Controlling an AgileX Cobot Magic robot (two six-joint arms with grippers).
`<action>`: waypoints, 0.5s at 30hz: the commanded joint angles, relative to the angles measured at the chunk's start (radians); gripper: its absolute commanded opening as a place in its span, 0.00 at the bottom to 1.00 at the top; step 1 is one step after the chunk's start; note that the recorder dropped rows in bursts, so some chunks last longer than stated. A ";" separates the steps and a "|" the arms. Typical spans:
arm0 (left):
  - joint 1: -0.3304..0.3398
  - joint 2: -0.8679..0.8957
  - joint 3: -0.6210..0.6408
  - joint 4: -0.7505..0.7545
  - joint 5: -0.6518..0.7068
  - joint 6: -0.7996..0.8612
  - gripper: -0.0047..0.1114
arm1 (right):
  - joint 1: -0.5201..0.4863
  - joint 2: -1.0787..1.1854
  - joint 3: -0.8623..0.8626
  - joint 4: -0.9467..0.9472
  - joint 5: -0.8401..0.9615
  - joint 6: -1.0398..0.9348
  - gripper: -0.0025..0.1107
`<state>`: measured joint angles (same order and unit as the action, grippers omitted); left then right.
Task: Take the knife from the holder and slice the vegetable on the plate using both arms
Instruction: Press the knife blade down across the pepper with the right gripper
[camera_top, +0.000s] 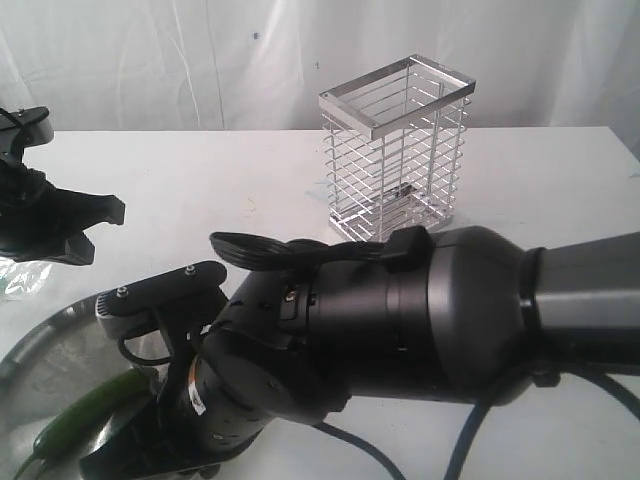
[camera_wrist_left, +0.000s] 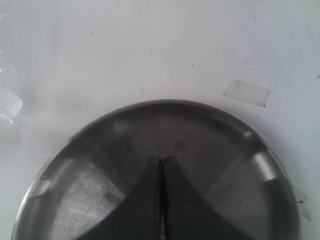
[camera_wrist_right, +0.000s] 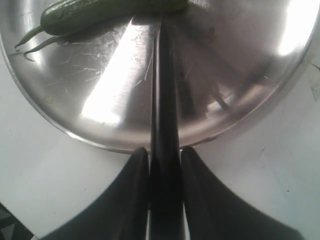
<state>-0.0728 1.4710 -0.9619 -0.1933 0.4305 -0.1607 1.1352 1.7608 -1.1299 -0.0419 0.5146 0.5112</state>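
The right tool (camera_wrist_right: 165, 165) is clamped on the slim black-handled knife (camera_wrist_right: 162, 90), whose dark blade runs straight out ahead of it over the round shiny steel plate (camera_wrist_right: 115, 100), tip meeting the glossy green cucumber-like vegetable (camera_wrist_right: 100, 12); the wire metal holder (camera_top: 395, 150) stands bare behind. The left tool (camera_wrist_left: 161, 172), pressed together on nothing, hovers over the plate. In my judgement slicing is in hand: next, the left steadies the vegetable, the right presses down.

The left gripper (camera_wrist_left: 161, 167) hung with its two dark fingers pressed together over the shiny round plate (camera_wrist_left: 75, 190) on a white table (camera_wrist_left: 150, 45), where a strip of clear tape (camera_wrist_left: 246, 93) lay just beyond the plate's rim.
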 joint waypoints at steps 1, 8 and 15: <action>0.002 -0.013 -0.005 -0.014 0.019 0.007 0.04 | 0.004 -0.001 0.022 -0.018 -0.002 0.002 0.02; 0.002 -0.013 -0.005 -0.014 0.037 0.029 0.04 | 0.004 0.009 0.082 -0.011 -0.005 0.014 0.02; 0.000 -0.013 -0.005 -0.014 0.047 0.029 0.04 | 0.004 0.009 0.083 -0.004 -0.034 0.011 0.02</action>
<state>-0.0728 1.4710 -0.9619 -0.1933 0.4594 -0.1384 1.1375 1.7708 -1.0516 -0.0480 0.4928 0.5207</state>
